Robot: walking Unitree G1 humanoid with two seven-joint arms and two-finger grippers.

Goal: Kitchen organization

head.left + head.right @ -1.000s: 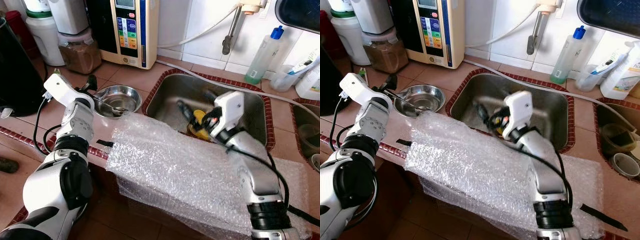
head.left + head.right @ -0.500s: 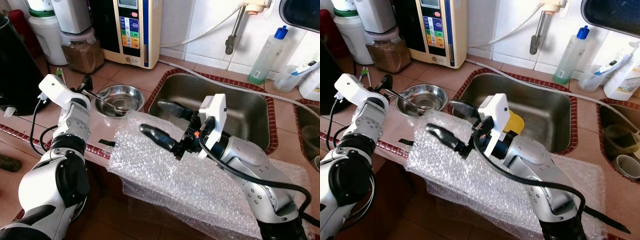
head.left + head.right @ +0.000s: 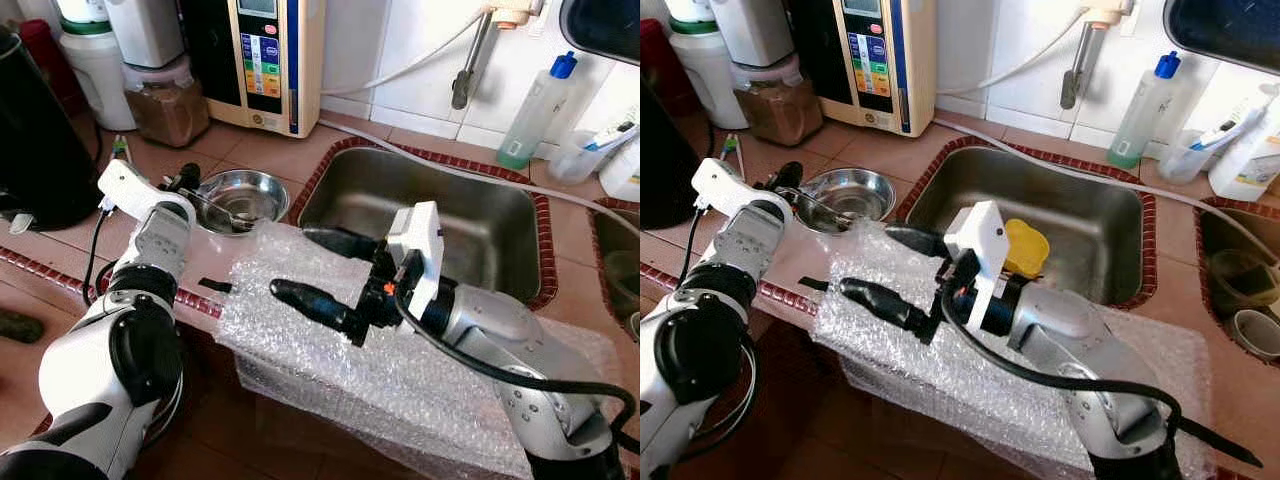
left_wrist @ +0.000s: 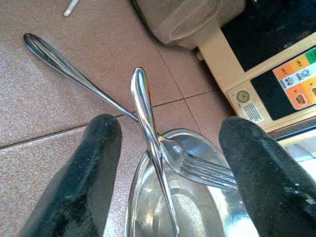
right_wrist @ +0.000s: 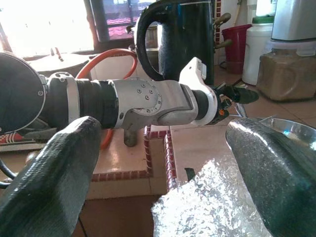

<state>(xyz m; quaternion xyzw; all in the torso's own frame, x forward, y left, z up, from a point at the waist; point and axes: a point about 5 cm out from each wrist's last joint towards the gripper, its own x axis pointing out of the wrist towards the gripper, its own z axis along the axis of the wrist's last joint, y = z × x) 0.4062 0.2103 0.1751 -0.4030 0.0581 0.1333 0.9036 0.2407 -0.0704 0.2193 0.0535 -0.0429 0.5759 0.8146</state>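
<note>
Right claw (image 3: 325,270) swung left – over bubble wrap (image 3: 400,370)

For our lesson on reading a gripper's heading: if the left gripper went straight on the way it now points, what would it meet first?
Probably the two utensil handles crossing between the left gripper's open fingers, then the steel bowl rim; depth is uncertain.

Steel bowl (image 3: 238,197) on tiled counter, fork (image 4: 197,165) and spoon (image 4: 148,133) (crossed) inside
</note>
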